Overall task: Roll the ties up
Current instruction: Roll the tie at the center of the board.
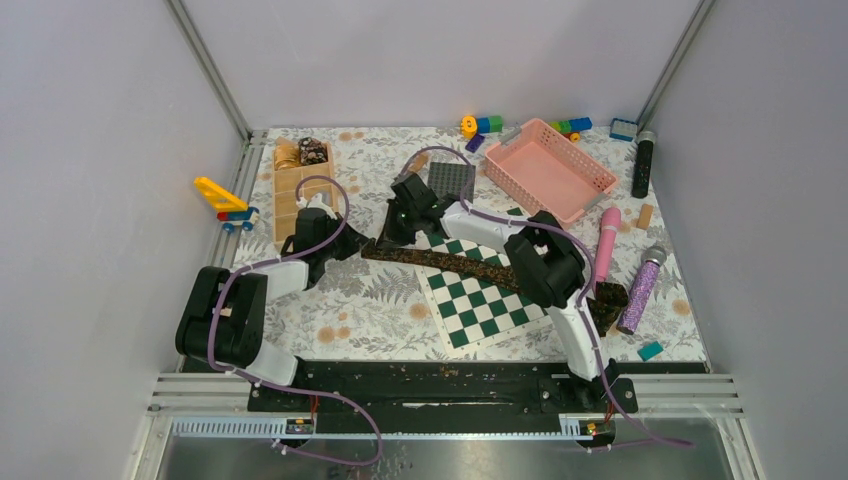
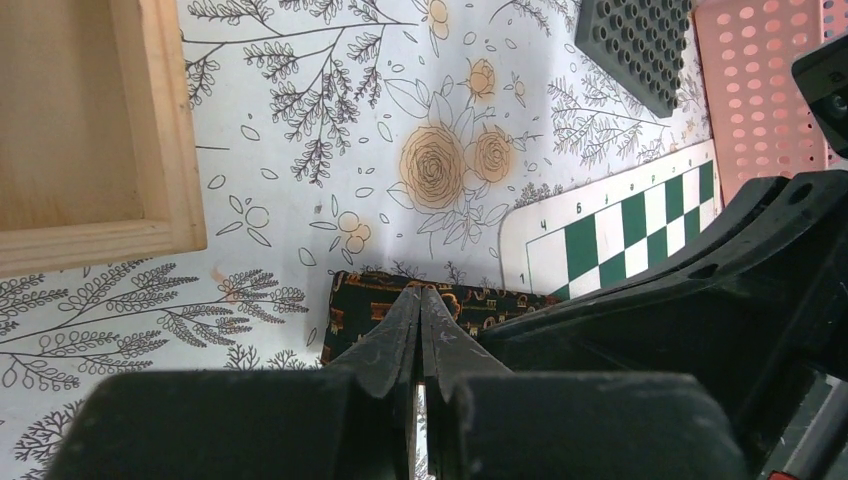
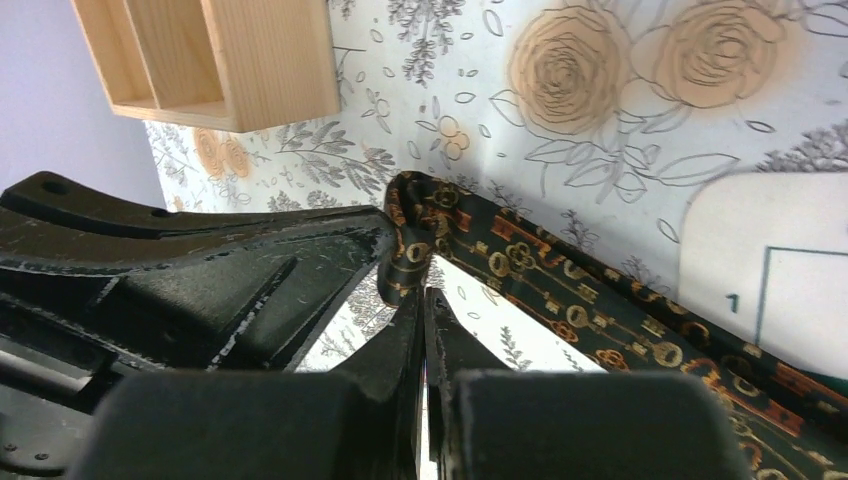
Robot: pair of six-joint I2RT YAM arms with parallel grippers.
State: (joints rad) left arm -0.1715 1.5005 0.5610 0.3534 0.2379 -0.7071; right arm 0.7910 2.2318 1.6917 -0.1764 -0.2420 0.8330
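Note:
The dark brown-black tie (image 1: 470, 265) lies slanted across the chessboard mat (image 1: 485, 300), its wide end at the right. Its left end is curled up off the table (image 3: 405, 235). My left gripper (image 1: 355, 246) is shut on that curled end (image 2: 360, 300), which wraps against its fingertips (image 2: 420, 295). My right gripper (image 1: 388, 238) comes in from the back, shut, its tips (image 3: 425, 297) touching the curl's lower edge. I see no cloth between them. A golden-tan coil (image 1: 287, 153) and a dark speckled coil (image 1: 313, 151) sit in the wooden box (image 1: 281, 205).
A pink basket (image 1: 550, 170) and a grey pegged plate (image 1: 452, 178) stand behind the mat. A pink stick (image 1: 607, 240), the purple microphone (image 1: 640, 290) and the black cylinder (image 1: 643, 163) lie at the right. A yellow toy (image 1: 225, 200) is at the left.

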